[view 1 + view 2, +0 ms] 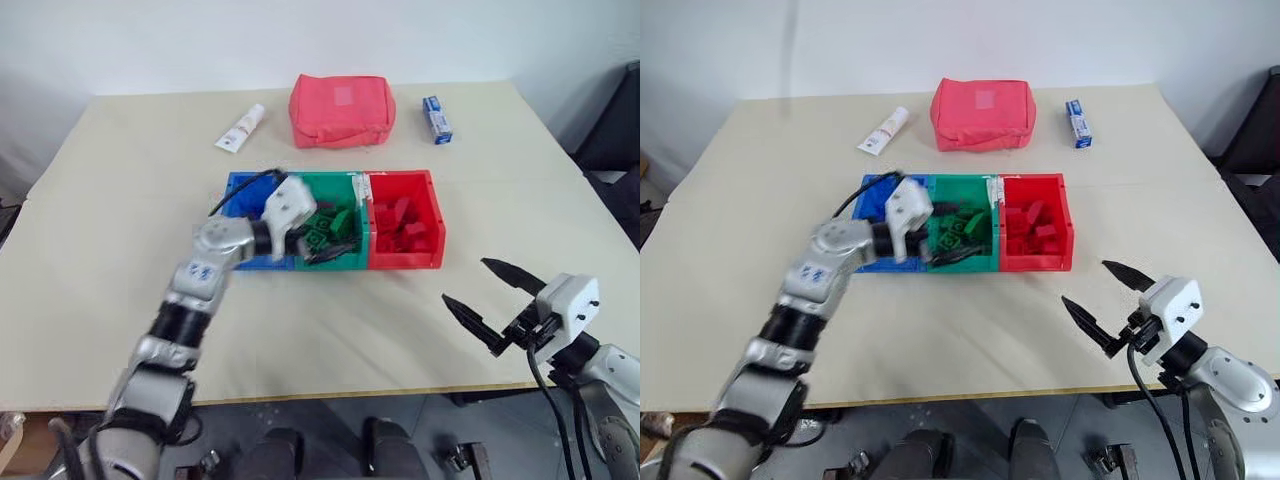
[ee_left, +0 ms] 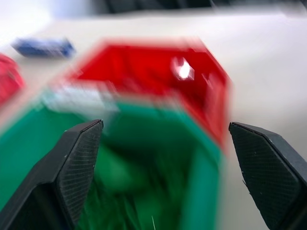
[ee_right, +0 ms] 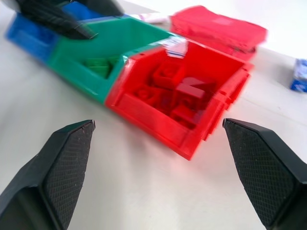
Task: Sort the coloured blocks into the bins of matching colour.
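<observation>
A beige counter [image 1: 120, 200] carries three joined plastic bins [image 1: 405, 262], blue, green and red. Red studded bricks [image 3: 180, 91] fill the red bin; a green brick [image 3: 98, 66] apparently lies in the green bin, under the left pincer [image 1: 322, 240], fingers apart. The right pincer [image 1: 490, 300] gapes empty nearby.

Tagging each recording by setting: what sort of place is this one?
Probably an indoor lab or test room, not a home: a plain beige table against a bare white wall, holding joined sorting bins, a red pouch and a tube laid out as props.
</observation>
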You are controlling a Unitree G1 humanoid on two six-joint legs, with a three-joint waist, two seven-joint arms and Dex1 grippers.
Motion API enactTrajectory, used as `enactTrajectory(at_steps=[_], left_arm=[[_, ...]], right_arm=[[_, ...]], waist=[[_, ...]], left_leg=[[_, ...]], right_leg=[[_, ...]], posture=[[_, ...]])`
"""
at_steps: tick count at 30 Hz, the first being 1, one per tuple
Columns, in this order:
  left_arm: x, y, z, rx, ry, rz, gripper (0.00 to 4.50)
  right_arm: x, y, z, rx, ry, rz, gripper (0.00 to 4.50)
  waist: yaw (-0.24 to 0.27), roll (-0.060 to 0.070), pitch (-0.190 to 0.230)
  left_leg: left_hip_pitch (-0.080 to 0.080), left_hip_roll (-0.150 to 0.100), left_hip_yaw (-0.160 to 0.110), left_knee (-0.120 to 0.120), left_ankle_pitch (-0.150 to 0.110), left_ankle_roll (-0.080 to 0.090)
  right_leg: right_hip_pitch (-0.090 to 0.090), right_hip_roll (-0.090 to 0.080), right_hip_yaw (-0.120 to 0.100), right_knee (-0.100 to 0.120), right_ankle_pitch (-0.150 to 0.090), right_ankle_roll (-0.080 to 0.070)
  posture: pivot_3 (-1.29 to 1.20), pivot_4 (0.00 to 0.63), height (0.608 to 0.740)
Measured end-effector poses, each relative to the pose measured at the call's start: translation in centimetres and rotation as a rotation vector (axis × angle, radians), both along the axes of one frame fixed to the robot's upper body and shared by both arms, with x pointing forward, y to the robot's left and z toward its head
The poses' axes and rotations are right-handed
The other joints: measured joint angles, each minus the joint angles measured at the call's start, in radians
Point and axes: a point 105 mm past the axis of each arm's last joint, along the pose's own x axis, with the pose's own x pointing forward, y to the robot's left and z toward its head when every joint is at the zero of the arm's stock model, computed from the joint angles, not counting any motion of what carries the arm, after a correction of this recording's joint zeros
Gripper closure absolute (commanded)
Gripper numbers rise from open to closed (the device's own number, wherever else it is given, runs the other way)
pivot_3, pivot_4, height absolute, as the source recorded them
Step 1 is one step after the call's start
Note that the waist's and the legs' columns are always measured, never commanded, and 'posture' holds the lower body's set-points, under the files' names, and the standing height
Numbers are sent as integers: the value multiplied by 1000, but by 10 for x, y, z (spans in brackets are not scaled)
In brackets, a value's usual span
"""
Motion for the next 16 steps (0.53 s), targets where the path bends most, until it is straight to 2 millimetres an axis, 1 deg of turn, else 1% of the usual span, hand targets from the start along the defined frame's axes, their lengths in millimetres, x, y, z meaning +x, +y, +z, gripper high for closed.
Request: enactTrajectory(at_steps=[2, 4, 5, 9, 12, 16], left_arm=[[-11, 31, -5, 32, -10, 5, 34], [-21, 74, -13, 68, 15, 80, 34], [-25, 88, -15, 70, 25, 111, 34], [-41, 116, -20, 69, 43, 183, 34], [-50, 133, -27, 70, 61, 247, 34], [-53, 135, -30, 46, 57, 286, 34]], right_arm=[[1, 2, 1, -32, 7, 38, 0], [6, 4, 6, -61, 3, 71, 0], [8, 2, 7, -68, 9, 74, 0], [13, 4, 10, -79, 6, 100, 0], [14, 3, 9, -78, 13, 99, 0], [16, -1, 5, -71, 27, 82, 0]], waist=[[-4, 0, 0], [-10, 0, 0], [-10, 0, 0], [13, 0, 0], [15, 0, 0], [13, 0, 0]], left_leg=[[1, 0, 0, 0, 0, 0], [1, 0, 0, 0, 0, 0], [1, 0, -1, 0, 0, 0], [-1, -1, -4, 0, -1, 1], [-1, -1, -4, 0, -1, 1], [0, -1, -4, 0, -1, 1]], right_leg=[[0, 0, 0, 0, 0, 0], [1, -1, 0, 0, 0, 0], [1, -1, 0, -1, 0, -1], [2, -2, -2, -2, 0, -1], [2, -2, -2, -3, 0, -1], [2, -2, -2, -3, 0, -1]], posture=[[0, 150, 740], [0, 150, 740], [0, 150, 740], [0, 150, 740], [0, 150, 740], [0, 150, 740]])
